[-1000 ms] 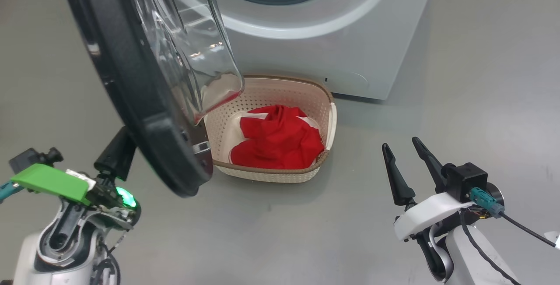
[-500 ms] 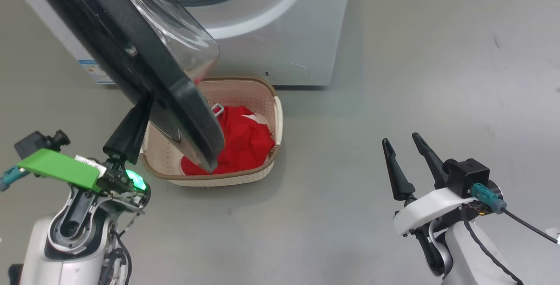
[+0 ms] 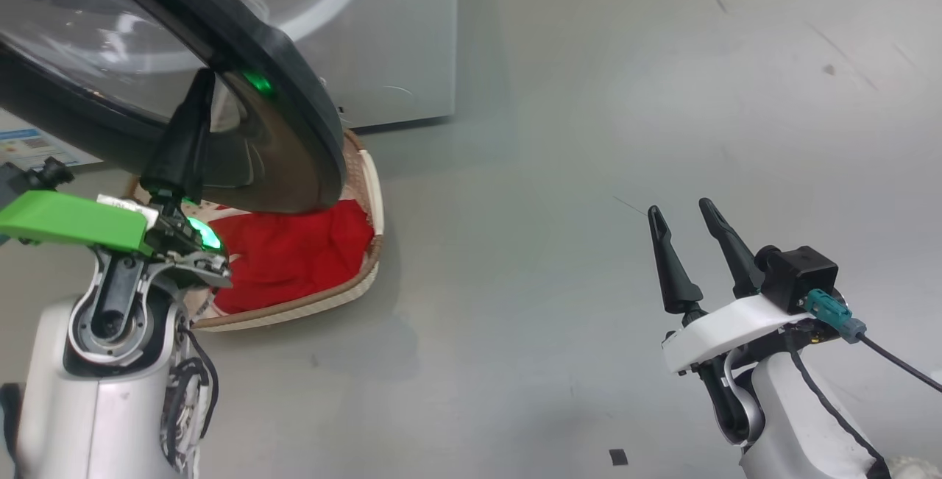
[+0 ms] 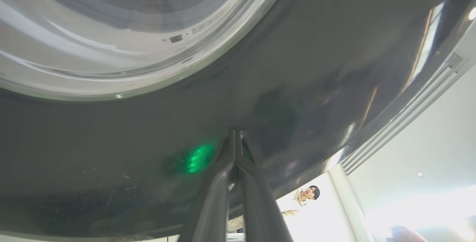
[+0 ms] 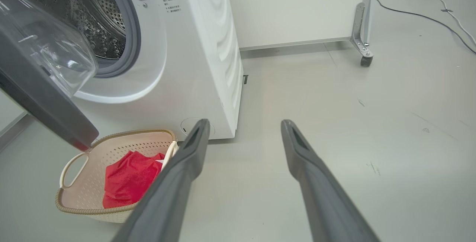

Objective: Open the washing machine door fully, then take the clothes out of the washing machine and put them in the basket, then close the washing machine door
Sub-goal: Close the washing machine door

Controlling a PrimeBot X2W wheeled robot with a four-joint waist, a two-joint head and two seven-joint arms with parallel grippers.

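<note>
The washing machine door (image 3: 243,59) stands partly open, its black rim hanging over the basket (image 3: 372,192). My left gripper (image 3: 204,82) is shut, and its tips (image 4: 235,136) press on the door's glossy outer face below the glass bowl (image 4: 130,30). Red clothes (image 3: 294,251) lie in the cream basket (image 5: 74,197) on the floor in front of the washing machine (image 5: 200,48). The clothes (image 5: 128,177) fill the basket's right half. The drum (image 5: 100,15) shows bare metal. My right gripper (image 3: 683,215) hovers open and empty over the floor at the right, its fingers (image 5: 186,160) spread wide.
A wheeled frame leg (image 5: 364,52) and a cable (image 5: 427,19) lie on the floor behind the machine's right side. A person (image 4: 306,195) shows past the door's edge in the left wrist view. Open grey floor (image 3: 589,170) stretches right of the basket.
The head view has swung, so the whole scene shifted left. The door has turned from edge-on towards the machine and now covers more of the basket, my shut left fingers against its outer face.
</note>
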